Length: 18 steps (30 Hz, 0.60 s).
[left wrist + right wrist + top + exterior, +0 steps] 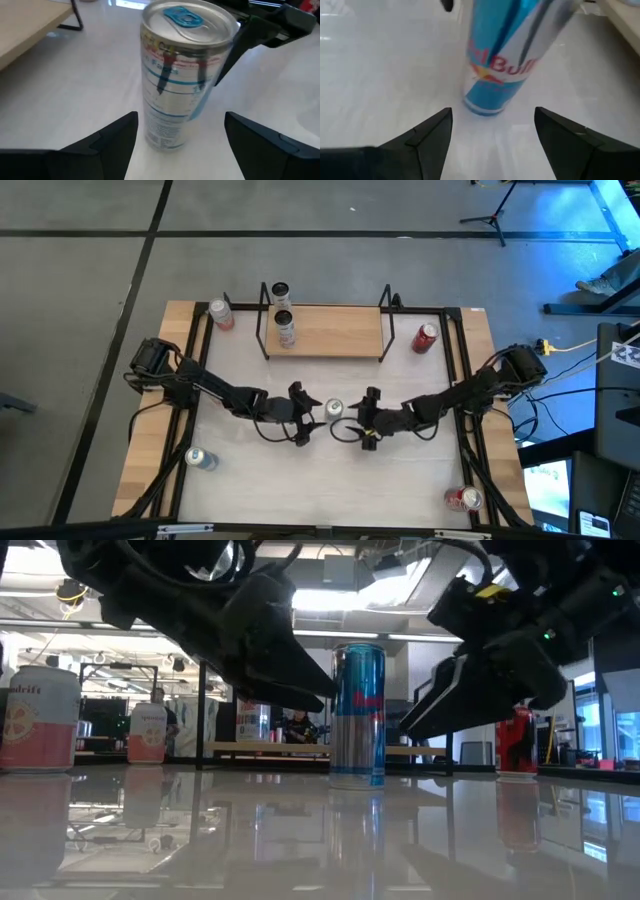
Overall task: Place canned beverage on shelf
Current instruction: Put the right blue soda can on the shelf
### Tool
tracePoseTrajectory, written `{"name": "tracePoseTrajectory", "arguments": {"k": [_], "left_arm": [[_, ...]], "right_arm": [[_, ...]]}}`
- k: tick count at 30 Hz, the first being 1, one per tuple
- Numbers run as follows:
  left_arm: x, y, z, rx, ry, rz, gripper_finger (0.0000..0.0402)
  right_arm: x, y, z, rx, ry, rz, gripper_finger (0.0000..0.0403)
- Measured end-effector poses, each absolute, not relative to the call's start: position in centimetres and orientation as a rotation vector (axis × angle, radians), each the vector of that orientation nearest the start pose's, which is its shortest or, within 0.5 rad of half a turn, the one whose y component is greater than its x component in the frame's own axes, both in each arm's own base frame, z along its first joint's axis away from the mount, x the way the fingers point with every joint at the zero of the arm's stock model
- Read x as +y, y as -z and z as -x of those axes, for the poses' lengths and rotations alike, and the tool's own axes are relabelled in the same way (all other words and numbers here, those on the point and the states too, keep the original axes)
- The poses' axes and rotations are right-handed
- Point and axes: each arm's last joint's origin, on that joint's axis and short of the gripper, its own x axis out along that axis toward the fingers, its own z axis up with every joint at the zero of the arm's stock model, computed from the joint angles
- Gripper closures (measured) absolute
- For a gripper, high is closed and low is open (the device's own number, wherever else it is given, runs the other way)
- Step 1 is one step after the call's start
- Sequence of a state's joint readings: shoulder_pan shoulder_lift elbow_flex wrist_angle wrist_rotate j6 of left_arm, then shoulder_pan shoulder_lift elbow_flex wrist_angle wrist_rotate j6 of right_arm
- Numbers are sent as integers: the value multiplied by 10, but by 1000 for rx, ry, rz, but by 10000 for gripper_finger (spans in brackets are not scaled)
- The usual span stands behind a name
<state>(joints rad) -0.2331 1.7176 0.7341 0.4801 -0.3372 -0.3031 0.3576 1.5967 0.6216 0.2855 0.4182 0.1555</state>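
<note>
A slim blue and silver can (334, 409) stands upright and sealed near the middle of the worktop (330, 490), between the two grippers. The left gripper (300, 416) sits just beside it on one side, fingers (107, 142) spread wide with nothing held. The right gripper (364, 420) faces it from the other side, likewise spread and empty; neither touches the can.

The shelf (330, 330) lies toward the far edge, a light-wood board on a black wire frame. Two cans stand on its left end, one behind the other. A pink can (221, 313) stands off the shelf's left end, a red one (426, 338) off its right. A pink and white can (200, 459) stands near the front left corner, and a red can (464, 499) near the front right.

The worktop is white and glossy, mirroring the cans. Beyond it are a grey floor, screens and a stand; in the low view a person (160, 705) shows far back.
</note>
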Motion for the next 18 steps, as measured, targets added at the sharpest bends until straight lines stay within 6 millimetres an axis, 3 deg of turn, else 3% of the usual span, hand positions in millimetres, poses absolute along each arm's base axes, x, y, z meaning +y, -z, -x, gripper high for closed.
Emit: {"name": "tracePoseTrajectory", "arguments": {"k": [4,11,18], "left_arm": [[-74,-152,-319,467,-85,175,113],[-80,-167,-313,406,-161,188,113],[-78,-146,-314,487,-244,186,113]], "right_arm": [[90,-138,-273,633,92,105,123],[90,-141,-275,598,100,94,123],[84,-146,-276,515,330,150,123]]}}
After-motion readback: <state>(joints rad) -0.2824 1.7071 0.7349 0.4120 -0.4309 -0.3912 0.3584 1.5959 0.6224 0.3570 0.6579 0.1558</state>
